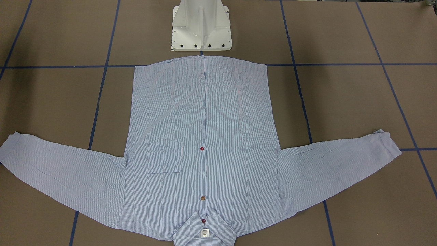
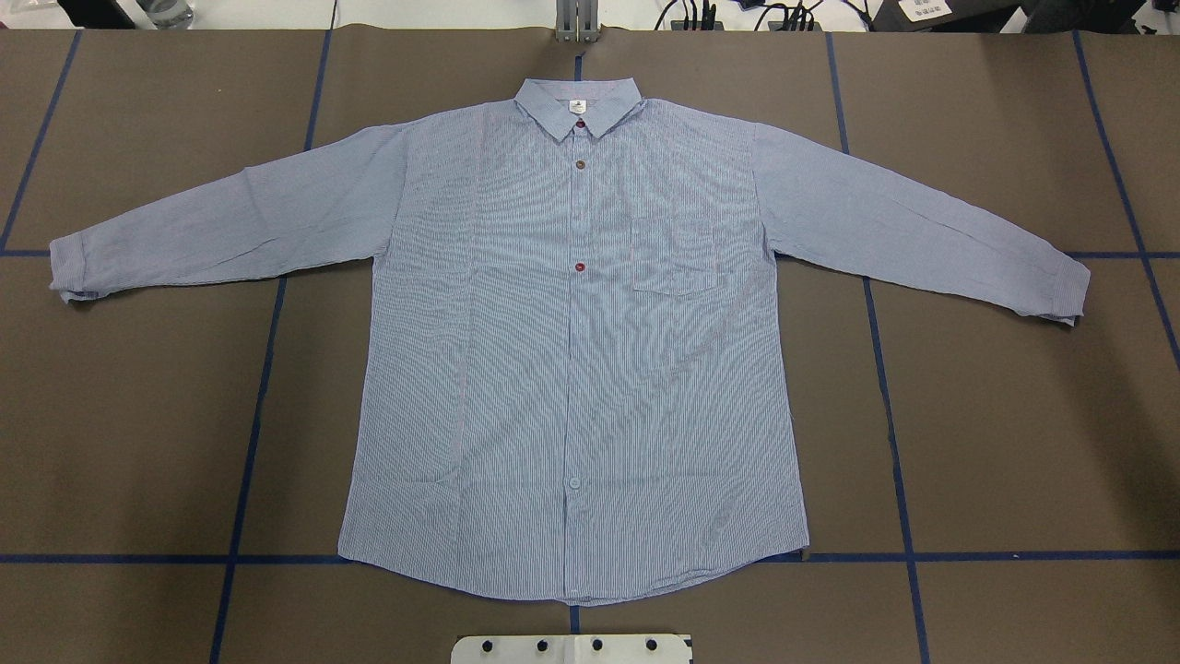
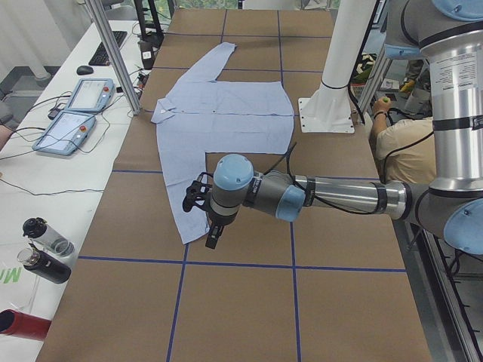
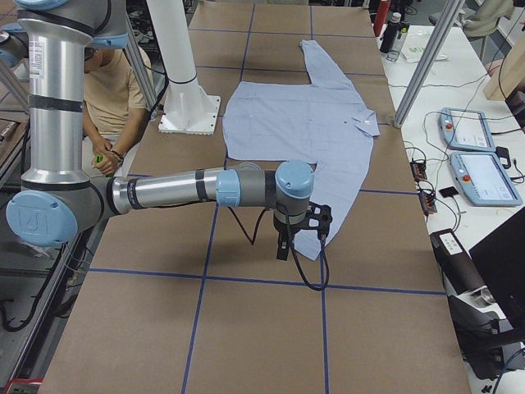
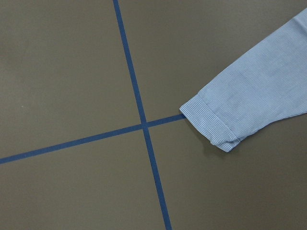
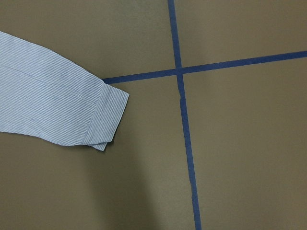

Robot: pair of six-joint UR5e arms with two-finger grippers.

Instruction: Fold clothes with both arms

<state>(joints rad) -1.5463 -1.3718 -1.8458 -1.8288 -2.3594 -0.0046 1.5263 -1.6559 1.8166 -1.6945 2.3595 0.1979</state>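
The light blue striped shirt (image 2: 572, 350) lies flat and front up on the brown table, sleeves spread wide, collar (image 2: 576, 106) on the side away from the robot's base. It also shows in the front-facing view (image 1: 201, 136). My left arm's gripper (image 3: 213, 238) hangs above the table by the left sleeve's cuff (image 5: 211, 125). My right arm's gripper (image 4: 283, 246) hangs by the right sleeve's cuff (image 6: 106, 115). Both grippers show only in the side views, so I cannot tell whether they are open or shut. Neither wrist view shows fingers.
The white pedestal base (image 1: 202, 27) stands just behind the shirt's hem. Blue tape lines (image 2: 267, 369) grid the table. Teach pendants (image 3: 75, 113), bottles (image 3: 45, 249) and a metal post (image 3: 113, 56) stand along the far side. A seated person (image 3: 400, 151) is behind the robot.
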